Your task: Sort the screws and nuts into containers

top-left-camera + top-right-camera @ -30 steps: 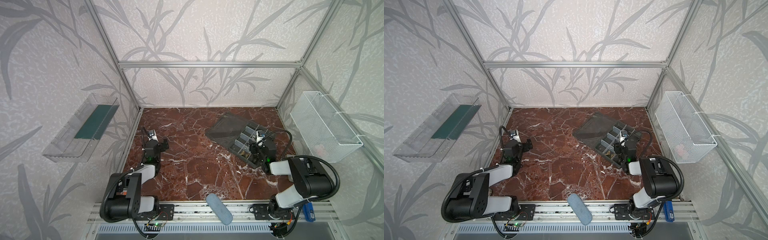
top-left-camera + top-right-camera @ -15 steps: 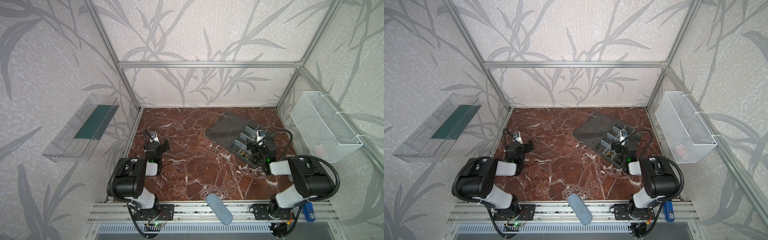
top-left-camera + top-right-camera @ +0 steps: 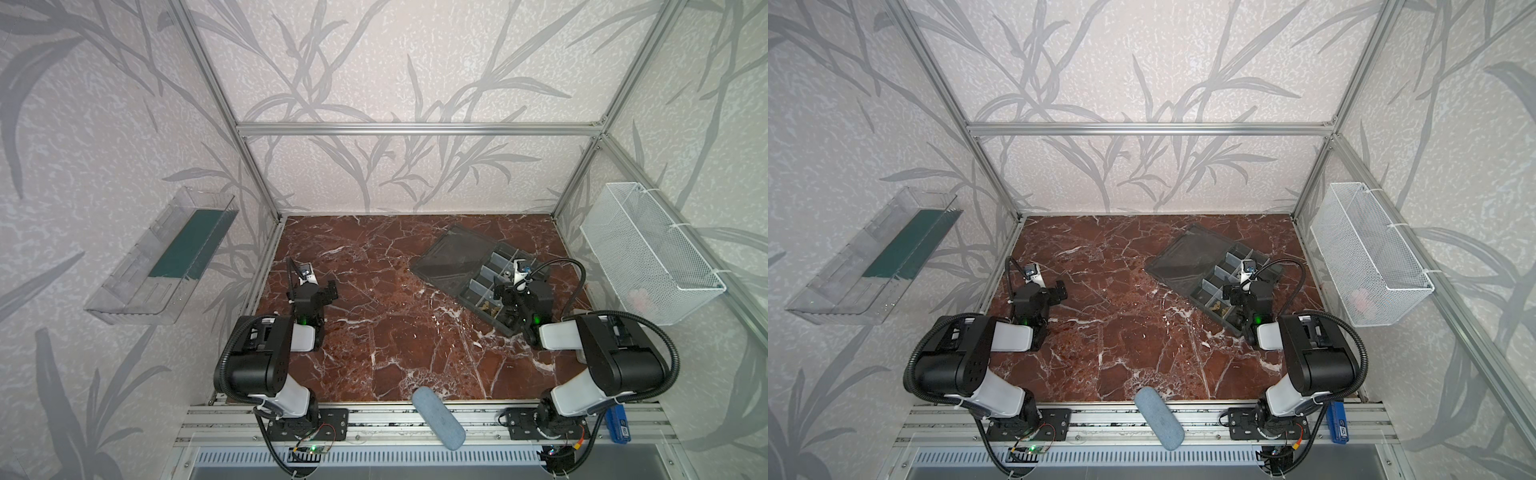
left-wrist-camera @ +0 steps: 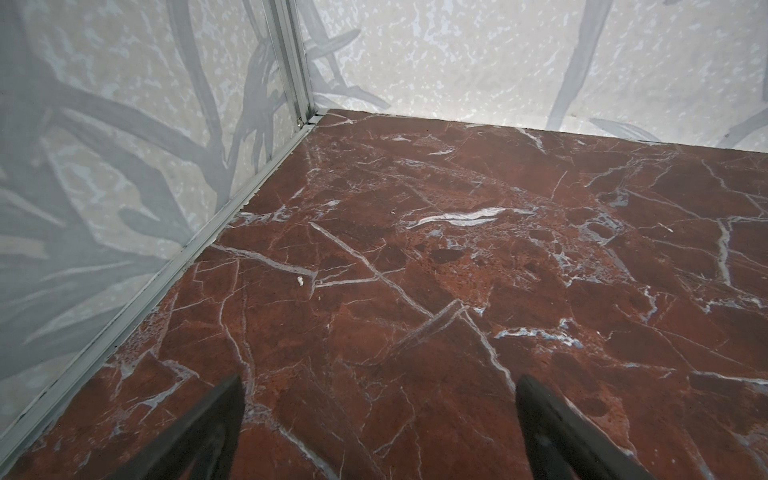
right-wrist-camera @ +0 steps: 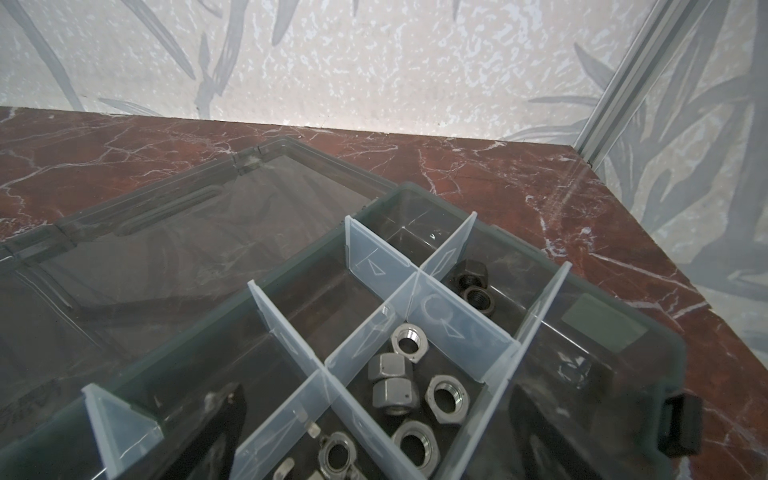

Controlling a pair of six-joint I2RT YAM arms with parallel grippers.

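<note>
Inside box compartment (image 5: 465,332): shiny silver hex nuts (image 5: 446,399); right hand (image 5: 378,401), left hand (image 4: 380,386) both wide open, empty.

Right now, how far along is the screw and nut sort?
Done: silver nuts sit in one compartment of the organizer box, dark nuts in the next, brass-coloured pieces in another.
In hand: nothing. The right gripper hangs open over the box and the left gripper is open above the table.
Left: I can make out no loose hardware on it, so the sort looks nearly finished.
</note>
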